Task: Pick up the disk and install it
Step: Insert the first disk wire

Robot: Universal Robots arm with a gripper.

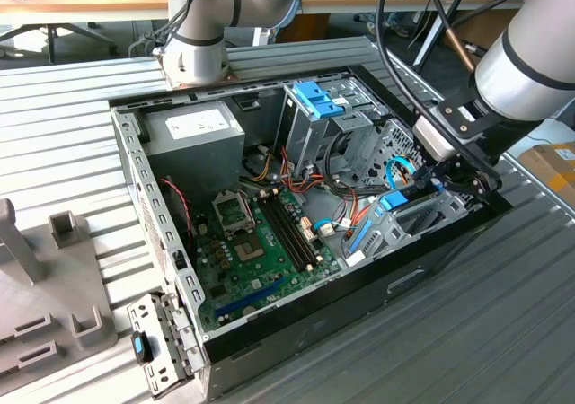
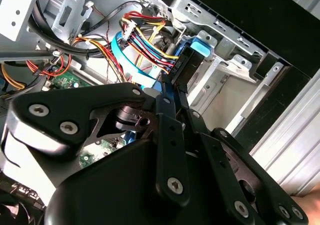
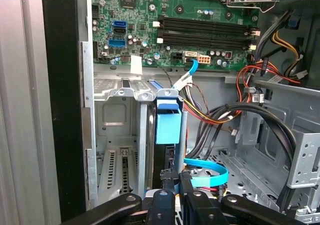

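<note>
The disk [image 1: 395,203] stands on edge in the grey drive bay [image 1: 422,220] at the exterior view's right end of the open computer case. Its blue end tab [image 3: 167,118] faces the motherboard, and its dark body with a blue rail [image 2: 189,67] shows in the second wrist view. My gripper [image 1: 446,178] reaches into the case from the exterior view's right. Its black fingers [image 3: 168,176] are closed together on the disk's near edge [image 3: 170,157]. In the second wrist view the gripper [image 2: 171,92] pinches the blue rail.
A tall grey cage with a blue latch [image 1: 319,99] stands at the back of the case. Blue and coloured cables [image 3: 205,172] lie close beside the bay. The motherboard [image 1: 260,242] covers part of the case floor. A hinged metal bracket [image 1: 157,346] is swung open outward from the case's edge.
</note>
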